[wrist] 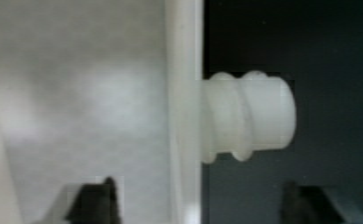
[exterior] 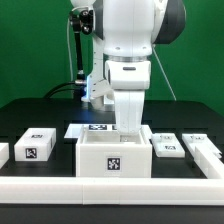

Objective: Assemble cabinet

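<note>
The cabinet (exterior: 115, 158) is a large white box-shaped shell with a square tag on its front, standing at the front middle of the table. My gripper (exterior: 128, 128) hangs straight down over the cabinet's back part, its fingertips hidden behind the shell's top edge. In the wrist view the gripper (wrist: 204, 202) is open. One dark fingertip (wrist: 98, 200) is over a white cabinet wall (wrist: 89, 100), the other over the dark table. A ridged white knob (wrist: 249, 118) sticks out from the wall's edge. Nothing is held.
Small white tagged blocks lie to the exterior view's left (exterior: 33, 145) and right (exterior: 167, 148), with a further one at the far right (exterior: 203, 148). The marker board (exterior: 92, 130) lies behind the cabinet. A white rail (exterior: 60, 186) runs along the front.
</note>
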### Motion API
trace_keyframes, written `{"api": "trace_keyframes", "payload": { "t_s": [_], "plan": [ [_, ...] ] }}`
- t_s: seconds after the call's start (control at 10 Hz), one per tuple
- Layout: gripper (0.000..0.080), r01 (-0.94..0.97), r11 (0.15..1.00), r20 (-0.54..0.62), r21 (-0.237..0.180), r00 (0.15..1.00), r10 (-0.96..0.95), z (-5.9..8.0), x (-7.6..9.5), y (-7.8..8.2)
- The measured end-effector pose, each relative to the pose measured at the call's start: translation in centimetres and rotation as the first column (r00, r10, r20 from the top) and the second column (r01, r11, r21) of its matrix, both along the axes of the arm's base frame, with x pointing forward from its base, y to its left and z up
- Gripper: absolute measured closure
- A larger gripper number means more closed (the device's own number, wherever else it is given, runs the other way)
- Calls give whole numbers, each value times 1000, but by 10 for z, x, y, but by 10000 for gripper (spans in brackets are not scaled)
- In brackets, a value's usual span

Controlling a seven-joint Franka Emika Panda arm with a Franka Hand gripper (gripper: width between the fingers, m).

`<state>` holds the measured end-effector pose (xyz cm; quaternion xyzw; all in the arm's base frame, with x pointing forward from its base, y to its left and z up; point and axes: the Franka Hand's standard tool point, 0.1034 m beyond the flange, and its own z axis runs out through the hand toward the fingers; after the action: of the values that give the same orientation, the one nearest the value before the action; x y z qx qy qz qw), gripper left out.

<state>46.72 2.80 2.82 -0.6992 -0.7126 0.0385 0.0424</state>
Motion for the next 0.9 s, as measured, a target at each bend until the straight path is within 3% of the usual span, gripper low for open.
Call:
{"api": "trace_keyframes", "payload": {
  "t_s": [0.1, 0.2, 0.3, 0.9],
  "plan": [
    [654, 0, 1000, -1, 0, 1000, 0, 0, 0, 0],
    [654, 0, 1000, -1, 0, 1000, 0, -1, 0, 0],
    [765, 0, 1000, 0, 0, 1000, 0, -1, 0, 0],
    [765, 1, 1000, 4, 1, 1000, -1, 0, 1, 0]
  ]
}}
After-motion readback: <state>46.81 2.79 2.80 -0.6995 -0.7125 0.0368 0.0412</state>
